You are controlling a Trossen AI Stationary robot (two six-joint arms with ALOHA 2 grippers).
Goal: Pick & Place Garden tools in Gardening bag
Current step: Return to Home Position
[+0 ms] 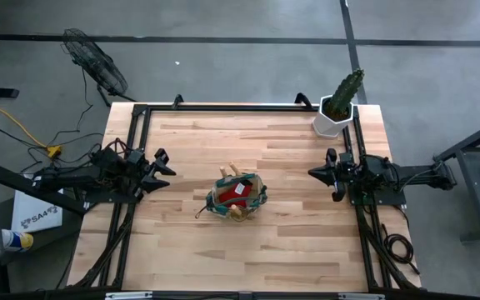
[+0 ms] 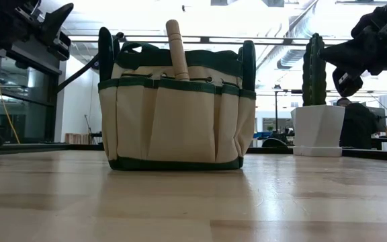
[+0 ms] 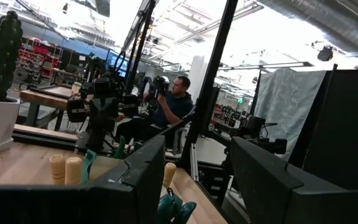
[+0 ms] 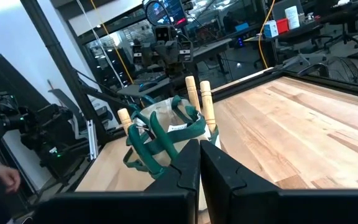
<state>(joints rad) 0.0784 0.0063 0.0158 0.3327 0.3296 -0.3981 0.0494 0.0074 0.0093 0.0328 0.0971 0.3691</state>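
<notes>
The tan gardening bag (image 1: 237,197) with dark green trim stands upright on its base in the middle of the table (image 1: 290,242). Inside it are garden tools: wooden handles (image 2: 177,47) (image 4: 197,96) stick up out of its mouth, and a red piece (image 1: 233,191) lies among them. My left gripper (image 1: 167,170) hangs open above the table's left side, pointing at the bag (image 3: 166,205) and well short of it. My right gripper (image 1: 312,172) is shut with nothing in it, held level above the right side and also facing the bag (image 4: 166,140).
A green cactus in a white pot (image 1: 337,107) stands at the table's far right corner. A black frame (image 1: 223,107) runs along the far and side edges. Bare wood lies all around the bag. A person (image 3: 176,99) sits in the room beyond the table.
</notes>
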